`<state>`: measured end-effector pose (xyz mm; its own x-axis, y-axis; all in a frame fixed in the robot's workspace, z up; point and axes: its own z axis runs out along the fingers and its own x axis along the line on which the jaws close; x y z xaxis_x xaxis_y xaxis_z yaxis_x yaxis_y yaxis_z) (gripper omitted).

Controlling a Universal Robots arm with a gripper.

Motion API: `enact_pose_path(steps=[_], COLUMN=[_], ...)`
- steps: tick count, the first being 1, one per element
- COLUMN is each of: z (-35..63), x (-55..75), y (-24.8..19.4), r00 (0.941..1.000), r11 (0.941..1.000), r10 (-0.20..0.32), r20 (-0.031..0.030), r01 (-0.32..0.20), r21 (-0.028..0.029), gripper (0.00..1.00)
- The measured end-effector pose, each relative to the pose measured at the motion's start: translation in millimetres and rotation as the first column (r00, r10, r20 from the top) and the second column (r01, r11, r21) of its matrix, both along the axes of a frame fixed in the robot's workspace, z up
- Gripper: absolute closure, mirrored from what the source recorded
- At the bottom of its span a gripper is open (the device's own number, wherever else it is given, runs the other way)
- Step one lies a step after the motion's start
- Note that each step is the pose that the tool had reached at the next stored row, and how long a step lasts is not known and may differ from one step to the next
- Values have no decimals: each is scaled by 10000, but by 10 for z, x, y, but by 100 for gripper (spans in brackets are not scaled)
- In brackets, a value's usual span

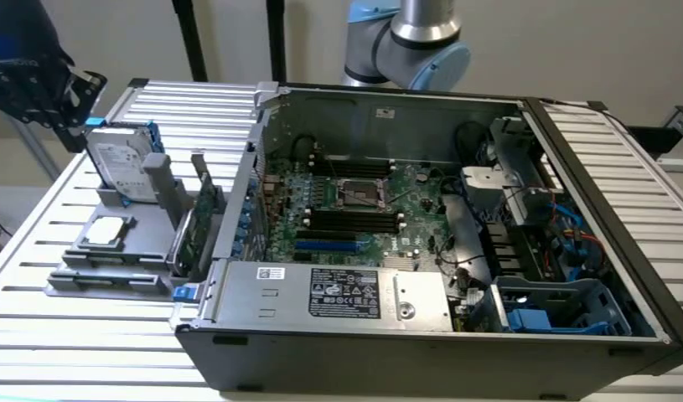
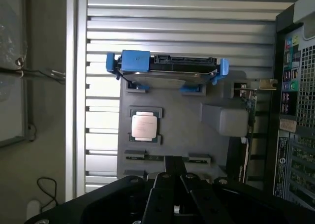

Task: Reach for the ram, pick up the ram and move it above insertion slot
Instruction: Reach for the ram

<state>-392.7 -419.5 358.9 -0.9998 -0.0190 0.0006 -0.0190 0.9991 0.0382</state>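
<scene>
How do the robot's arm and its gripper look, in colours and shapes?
The arm is a round silver-grey tube with pale blue caps at its joints. The gripper is black, with a broad angular body that narrows toward its tip.

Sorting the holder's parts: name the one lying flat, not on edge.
The square silver processor chip lies face-up on the grey holder; the blue-framed hard drive and the green card beside the case stand on edge.

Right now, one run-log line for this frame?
phase: reach | ram: in holder on gray tray | gripper: shut, nothing held, above ram | computer case: open
</scene>
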Motion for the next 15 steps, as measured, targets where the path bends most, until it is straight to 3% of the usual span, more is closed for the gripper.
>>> enact_pose_path(steps=[4,15], z=[-9,-56], x=[51,130], y=[-77,-453], r00=[10000,10000], r11=[10000,10000], r10=[1,1], r20=[0,1], r01=[-1,-1], r21=[-2,-8], gripper=[89,89])
